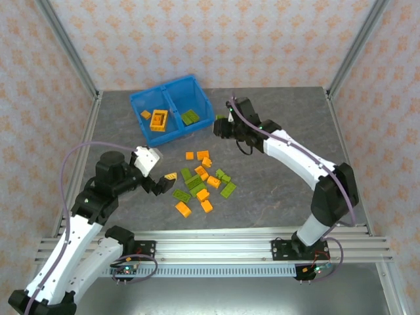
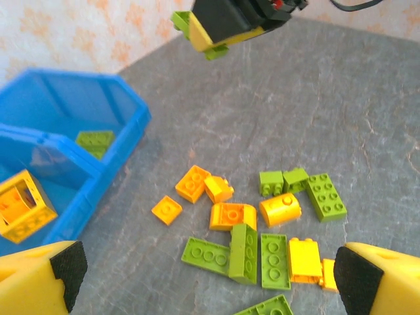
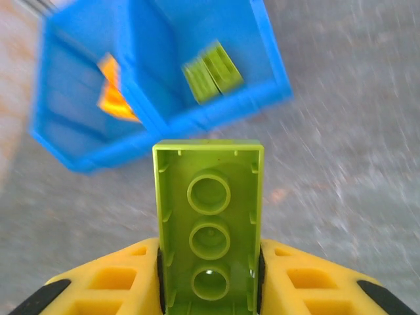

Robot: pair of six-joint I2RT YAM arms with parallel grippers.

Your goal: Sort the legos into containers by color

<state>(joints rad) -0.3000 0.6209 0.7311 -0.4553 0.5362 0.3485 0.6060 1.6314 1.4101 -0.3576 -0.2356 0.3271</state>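
My right gripper [image 3: 210, 279] is shut on a lime green lego [image 3: 209, 216], its hollow underside facing the camera. It hangs above the table just right of the blue bin [image 1: 148, 134], short of the bin's near wall [image 3: 197, 118]. From the left wrist this gripper [image 2: 220, 29] shows at the top with the green brick. The bin's left container [image 1: 156, 118] holds orange bricks, the right container [image 1: 190, 117] green ones. Loose orange and green legos [image 1: 203, 184] lie mid-table. My left gripper [image 1: 161, 172] stands open beside the pile, nothing between its fingers [image 2: 65, 269].
Metal frame posts [image 1: 69, 59] and papered walls close in the back and sides. An aluminium rail [image 1: 216, 246] runs along the near edge. A purple cable [image 1: 69, 164] loops off the left arm.
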